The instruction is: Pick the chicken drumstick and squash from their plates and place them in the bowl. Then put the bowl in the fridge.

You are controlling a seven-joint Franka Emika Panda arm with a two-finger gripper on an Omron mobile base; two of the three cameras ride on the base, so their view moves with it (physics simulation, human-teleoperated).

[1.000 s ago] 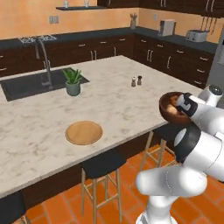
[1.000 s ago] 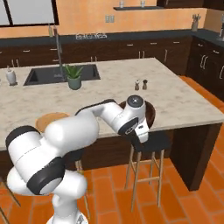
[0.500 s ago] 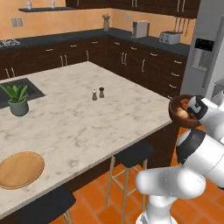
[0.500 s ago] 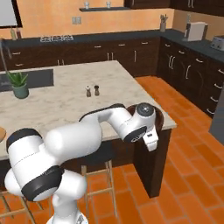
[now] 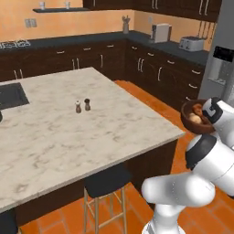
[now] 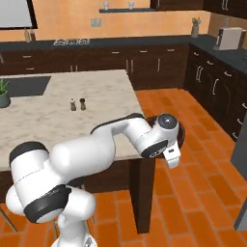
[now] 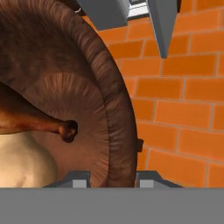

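Note:
My gripper (image 7: pixel 111 179) is shut on the rim of the dark brown bowl (image 7: pixel 118 122), one fingertip inside the rim and one outside. The reddish-brown chicken drumstick (image 7: pixel 26 120) lies in the bowl, its bone end toward the rim, with the pale tan squash (image 7: pixel 22 166) beside it. In the left base view the bowl (image 5: pixel 197 119) hangs off the island's right end, over the floor, carrying the drumstick (image 5: pixel 197 109) and squash (image 5: pixel 195 119). The grey fridge (image 5: pixel 224 59) with its black dispenser panel stands behind it. Both plates are out of view.
The marble island (image 5: pixel 91 137) with salt and pepper shakers (image 5: pixel 82 105) lies to the left, a stool (image 5: pixel 107 180) under its edge. Dark cabinets and a counter with a toaster (image 5: pixel 192 43) line the back wall. Orange tile floor (image 6: pixel 193 193) stretches toward the fridge side (image 6: pixel 241 164).
The whole picture has shifted: the base has moved right along the island, so the wooden plate has left the views and the fridge has come closer. The bowl stays gripped.

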